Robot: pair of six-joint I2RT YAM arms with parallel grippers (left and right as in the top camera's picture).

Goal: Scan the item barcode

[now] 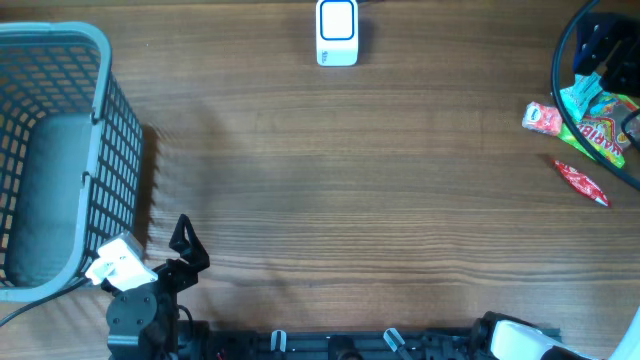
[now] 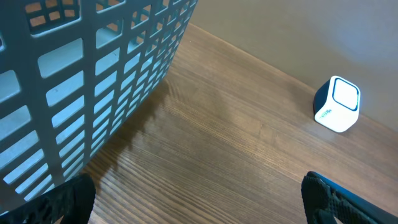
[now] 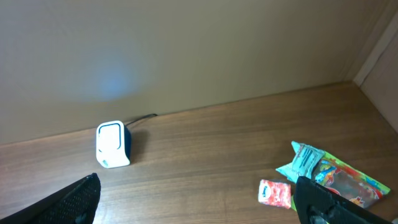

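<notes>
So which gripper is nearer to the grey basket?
Left. The left gripper is open just beside the basket's mesh wall, at its near corner. The right gripper is far across the table, on the side with the snack packets.

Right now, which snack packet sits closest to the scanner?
The small red-and-white packet, left of the green Haribo bag; the slim red packet lies farther from the scanner.
</notes>
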